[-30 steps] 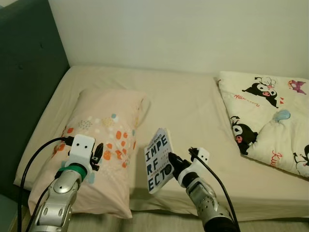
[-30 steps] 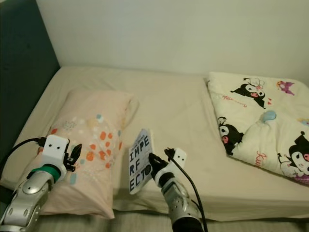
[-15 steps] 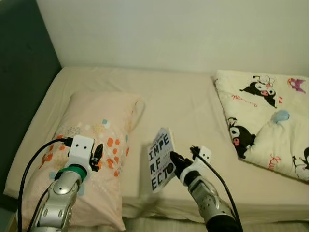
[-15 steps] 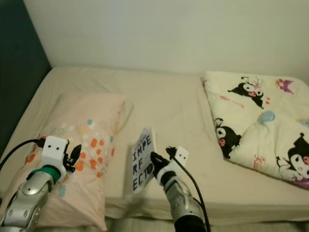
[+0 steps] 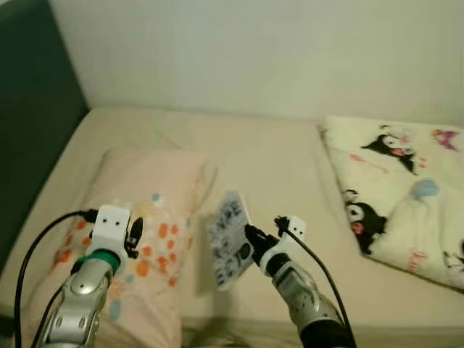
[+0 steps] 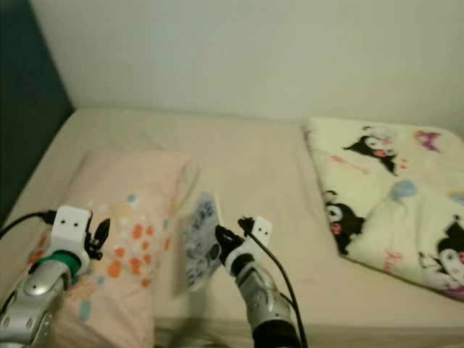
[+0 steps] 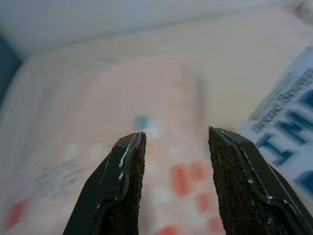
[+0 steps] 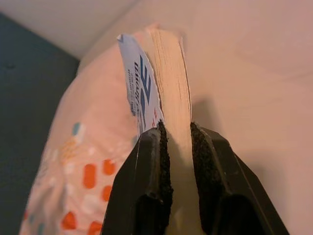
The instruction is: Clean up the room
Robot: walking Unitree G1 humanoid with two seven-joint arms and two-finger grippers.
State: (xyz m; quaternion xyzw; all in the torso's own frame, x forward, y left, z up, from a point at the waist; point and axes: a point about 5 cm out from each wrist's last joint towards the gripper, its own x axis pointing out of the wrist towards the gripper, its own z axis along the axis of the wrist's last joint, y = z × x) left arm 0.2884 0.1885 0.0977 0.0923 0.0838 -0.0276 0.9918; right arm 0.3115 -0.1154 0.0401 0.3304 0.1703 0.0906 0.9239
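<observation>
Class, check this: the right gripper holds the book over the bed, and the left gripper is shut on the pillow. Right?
Not quite. The left gripper is open, above the pillow, as the left wrist view shows. The right gripper does hold the book over the bed.

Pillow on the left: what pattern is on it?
The pillow is pale peach with orange, blue and white spots, clearest in the left eye view.

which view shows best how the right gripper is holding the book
The right wrist view: the right gripper has both black fingers clamped across the book, cover on one side, page edges between. The eye views show the blurred cover held above the bed. The left wrist view catches a corner of the cover.
</observation>
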